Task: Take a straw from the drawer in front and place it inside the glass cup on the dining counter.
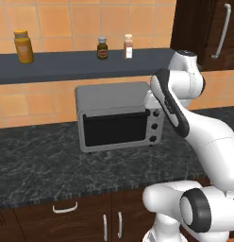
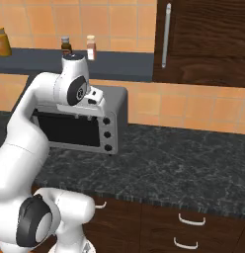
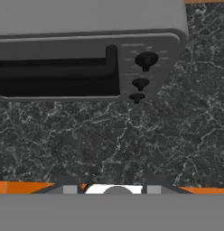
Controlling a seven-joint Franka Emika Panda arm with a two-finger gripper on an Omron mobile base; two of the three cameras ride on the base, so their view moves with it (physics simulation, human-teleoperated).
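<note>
Boxy grey toaster oven [image 1: 120, 116], dark glass door, three round knobs, on speckled black granite counter [image 1: 38, 165]; hand state unclear.

White Franka Panda arm [image 1: 204, 137]: glossy rounded links, dark grey joint caps (one black strip along the forearm).

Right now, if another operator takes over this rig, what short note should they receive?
Gripper: raised over the black counter, pointing down in front of the toaster oven; whether it is open or shut cannot be told, and nothing shows between its tips.
Drawer: shut, below the counter edge.
Straw, glass cup and dining counter: I cannot place them from these views.
Done: nothing.
Left: open the drawer, take a straw, put it in the cup.
</note>
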